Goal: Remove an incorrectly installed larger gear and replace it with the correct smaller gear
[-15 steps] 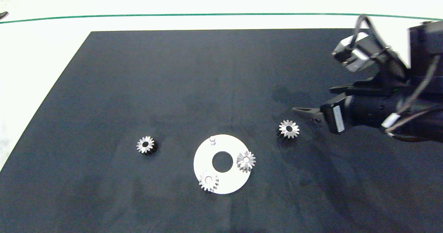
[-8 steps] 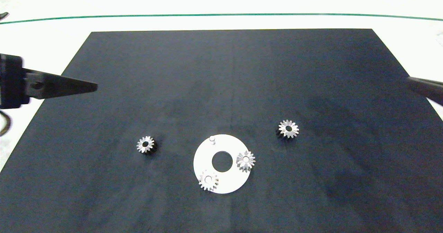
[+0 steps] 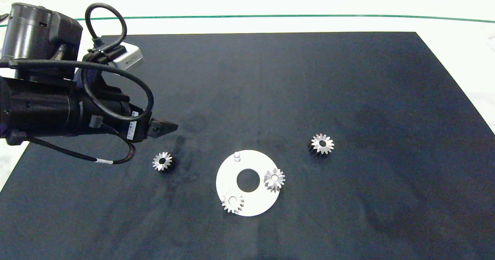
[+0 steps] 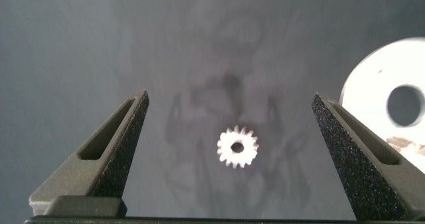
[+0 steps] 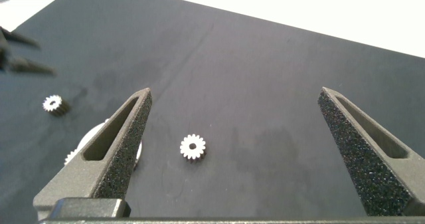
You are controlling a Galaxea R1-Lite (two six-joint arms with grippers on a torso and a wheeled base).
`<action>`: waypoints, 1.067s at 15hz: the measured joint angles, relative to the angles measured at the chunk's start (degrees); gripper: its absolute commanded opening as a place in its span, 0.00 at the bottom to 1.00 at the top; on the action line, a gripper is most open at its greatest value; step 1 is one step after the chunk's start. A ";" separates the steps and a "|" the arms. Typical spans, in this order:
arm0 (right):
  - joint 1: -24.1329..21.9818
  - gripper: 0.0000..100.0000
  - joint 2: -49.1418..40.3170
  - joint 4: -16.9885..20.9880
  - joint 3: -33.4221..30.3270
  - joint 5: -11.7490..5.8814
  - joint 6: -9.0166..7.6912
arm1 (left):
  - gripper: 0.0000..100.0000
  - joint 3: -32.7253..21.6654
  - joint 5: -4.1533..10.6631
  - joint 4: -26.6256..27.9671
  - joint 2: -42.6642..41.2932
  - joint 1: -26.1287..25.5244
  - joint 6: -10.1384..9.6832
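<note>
The smaller gear (image 3: 162, 161) lies on the black mat left of the white disc (image 3: 257, 208). My left gripper (image 3: 165, 128) hovers just behind it, open. In the left wrist view the smaller gear (image 4: 237, 147) lies on the mat in the gap between the spread fingers of the left gripper (image 4: 230, 98). The larger gear (image 3: 322, 143) lies free on the mat right of the disc. The disc carries two small gears (image 3: 274, 179) (image 3: 232, 202) and one bare peg (image 3: 237, 156). My right gripper (image 5: 236, 91) is open and empty, well back from the larger gear (image 5: 192, 146), and is out of the head view.
The black mat (image 3: 270, 78) covers most of the white table. A green line (image 3: 247, 16) runs along the far side. The disc (image 4: 372, 84) has a round centre hole.
The right arm has pulled back out of the head view to the right. The left arm has come in from the left and now hovers by the smaller gear. No gear has moved.
</note>
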 measured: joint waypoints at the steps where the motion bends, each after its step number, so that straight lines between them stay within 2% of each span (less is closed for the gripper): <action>1: 0.00 1.00 -0.35 0.05 0.00 0.07 0.00 | 1.00 0.77 0.02 0.27 0.34 -0.02 -0.02; 5: 0.00 1.00 -0.80 0.17 0.22 0.07 -0.02 | 1.00 5.01 0.02 0.28 1.08 -0.20 0.04; 16: 0.00 1.00 -0.85 0.09 0.35 0.74 -0.02 | 1.00 9.89 -0.04 -1.02 3.84 -0.44 -0.44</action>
